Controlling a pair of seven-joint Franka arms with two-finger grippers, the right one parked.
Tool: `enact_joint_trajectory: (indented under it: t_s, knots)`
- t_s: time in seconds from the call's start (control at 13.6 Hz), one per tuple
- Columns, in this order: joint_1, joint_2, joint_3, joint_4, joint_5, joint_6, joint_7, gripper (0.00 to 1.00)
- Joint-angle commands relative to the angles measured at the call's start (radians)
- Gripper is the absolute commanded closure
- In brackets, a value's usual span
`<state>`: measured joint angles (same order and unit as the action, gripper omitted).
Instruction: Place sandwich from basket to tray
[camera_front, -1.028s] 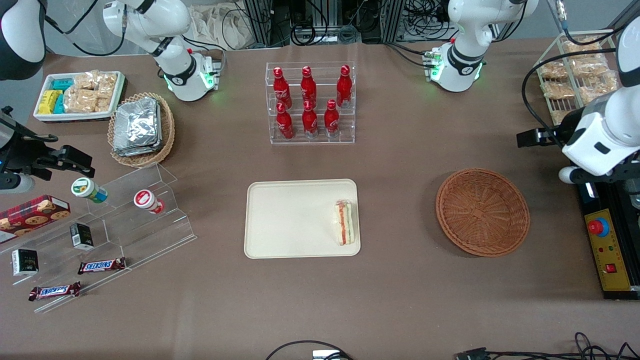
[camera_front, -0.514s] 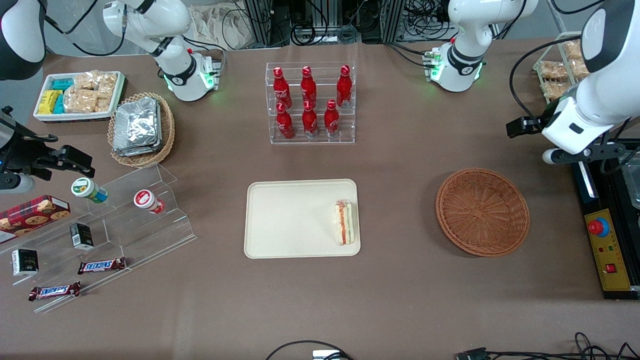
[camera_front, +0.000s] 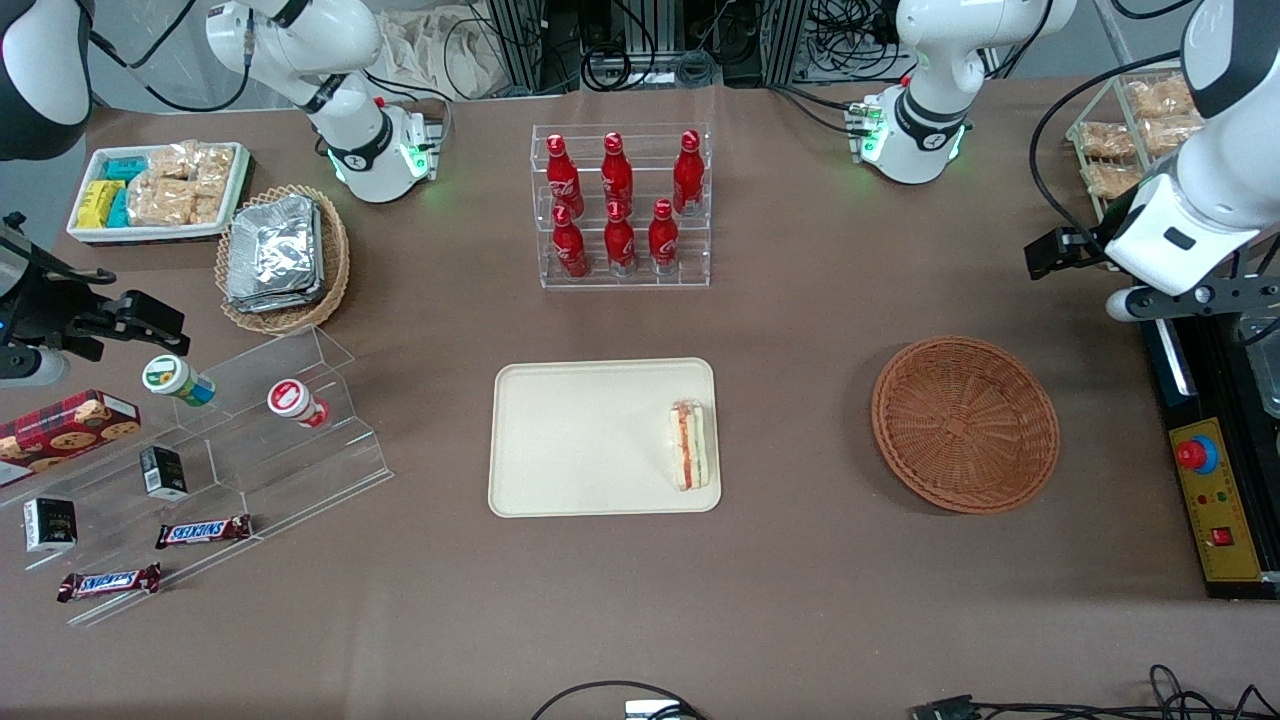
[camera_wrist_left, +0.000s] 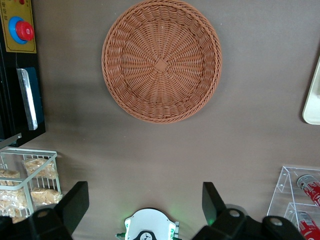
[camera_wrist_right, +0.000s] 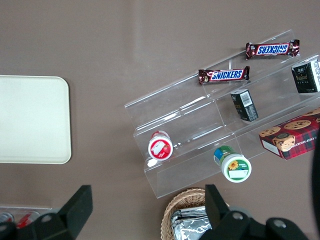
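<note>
The sandwich (camera_front: 690, 445) stands on its edge on the cream tray (camera_front: 580, 440), at the side nearest the basket. The reddish-brown wicker basket (camera_front: 965, 423) (camera_wrist_left: 161, 60) holds nothing. My left gripper (camera_front: 1190, 295) (camera_wrist_left: 145, 200) hangs high above the table, farther from the front camera than the basket and toward the working arm's end. It is open wide, with nothing between its black fingers (camera_wrist_left: 75, 205). A corner of the tray (camera_wrist_left: 314, 100) shows in the left wrist view, and more of the tray (camera_wrist_right: 30, 120) in the right wrist view.
A clear rack of red bottles (camera_front: 620, 205) stands farther back than the tray. A wire rack of bagged snacks (camera_front: 1140, 150) and a control box with a red button (camera_front: 1197, 455) sit at the working arm's end. A foil-packet basket (camera_front: 280, 255) and acrylic shelves (camera_front: 230, 450) lie toward the parked arm's end.
My left arm has swung away from the front camera and a little sideways above the table's end. The sandwich, tray and basket have not moved.
</note>
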<state>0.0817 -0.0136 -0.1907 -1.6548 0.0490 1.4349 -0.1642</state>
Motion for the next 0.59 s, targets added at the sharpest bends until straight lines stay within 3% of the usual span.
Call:
enact_joint_trajectory:
  t_s: [0.0,0.51]
  knots:
    - [0.009,0.012,-0.010,0.012,0.000,-0.007,0.008,0.00]
    - [0.013,0.009,-0.009,0.009,0.000,0.001,0.005,0.00]
